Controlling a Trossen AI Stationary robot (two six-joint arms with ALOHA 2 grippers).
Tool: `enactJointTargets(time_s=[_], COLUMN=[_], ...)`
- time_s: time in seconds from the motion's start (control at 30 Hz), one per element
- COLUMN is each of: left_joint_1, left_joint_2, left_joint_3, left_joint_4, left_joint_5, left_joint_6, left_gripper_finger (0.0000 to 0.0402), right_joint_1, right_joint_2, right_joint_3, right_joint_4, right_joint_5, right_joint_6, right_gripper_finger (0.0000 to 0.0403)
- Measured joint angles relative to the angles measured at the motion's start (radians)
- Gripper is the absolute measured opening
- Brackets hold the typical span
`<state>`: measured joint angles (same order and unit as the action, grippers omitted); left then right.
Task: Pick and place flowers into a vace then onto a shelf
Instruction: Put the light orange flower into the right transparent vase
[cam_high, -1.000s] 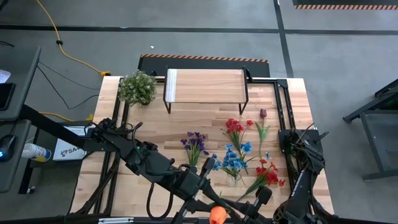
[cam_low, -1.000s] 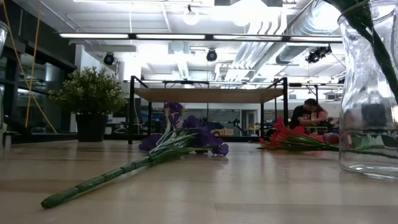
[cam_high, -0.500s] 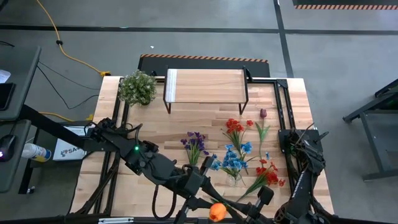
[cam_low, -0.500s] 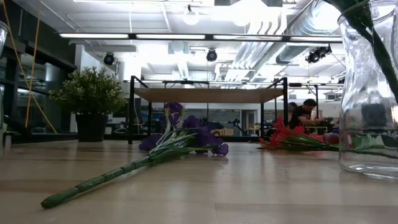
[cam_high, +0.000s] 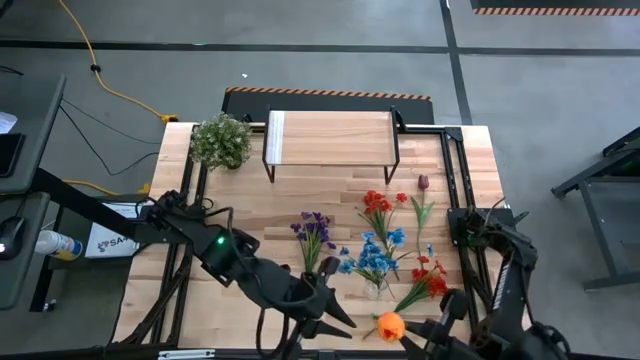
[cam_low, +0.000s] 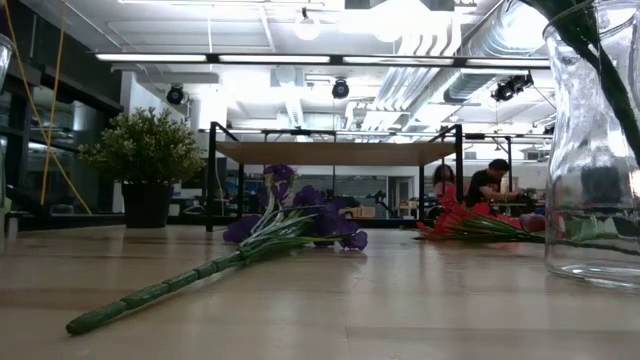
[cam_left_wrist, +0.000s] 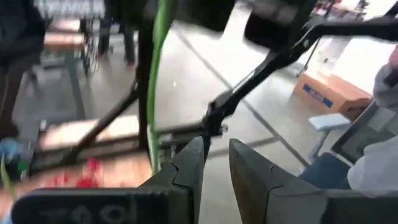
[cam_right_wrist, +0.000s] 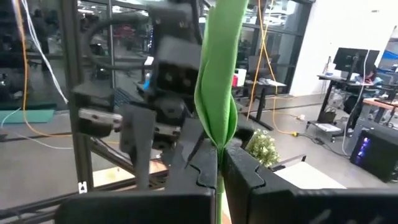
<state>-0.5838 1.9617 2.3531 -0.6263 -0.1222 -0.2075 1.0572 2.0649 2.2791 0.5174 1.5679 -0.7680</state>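
At the table's six o'clock edge the right gripper pinches the orange tulip by its stem, bloom leading, probably to slot it into the vase just beyond. The left gripper, jaws slightly apart and empty, hangs at seven o'clock. The shelf waits at twelve.

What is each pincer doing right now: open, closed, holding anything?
Left pincer: slightly open, holding nothing, near the table's front edge.
Right pincer: closed on the orange tulip's green stem.
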Motion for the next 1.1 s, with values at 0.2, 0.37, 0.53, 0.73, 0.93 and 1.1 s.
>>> enactJointTargets(time_s=[0.2,0.37,0.53,0.73,0.93,1.1], left_joint_1=[0.0,-0.014,-0.035,-0.073,-0.155,-0.223], left_joint_2=[0.001,-0.005,-0.034,-0.09,-0.146,-0.16], left_joint_3=[0.0,0.0,0.001,0.003,0.003,0.003], left_joint_4=[-0.153,-0.223,-0.264,-0.295,-0.402,-0.495], left_joint_5=[-0.006,-0.014,-0.032,-0.144,-0.346,-0.5], left_joint_6=[-0.099,-0.12,-0.138,-0.148,-0.209,-0.301], left_gripper_finger=[0.0111,0.0111,0.0111,0.0111,0.0111,0.0111], right_joint_1=[0.04,0.067,0.094,0.123,0.136,0.136], right_joint_2=[-0.037,-0.048,-0.051,-0.052,-0.056,-0.057], right_joint_3=[0.0,-0.001,-0.001,-0.002,-0.002,-0.002], right_joint_4=[-0.008,-0.024,-0.026,-0.027,-0.027,-0.027], right_joint_5=[0.002,0.003,0.003,0.003,0.003,0.003], right_joint_6=[-0.022,-0.038,-0.049,-0.054,-0.071,-0.073], right_gripper_finger=[0.0,0.0,0.0,0.0,0.0,0.0])
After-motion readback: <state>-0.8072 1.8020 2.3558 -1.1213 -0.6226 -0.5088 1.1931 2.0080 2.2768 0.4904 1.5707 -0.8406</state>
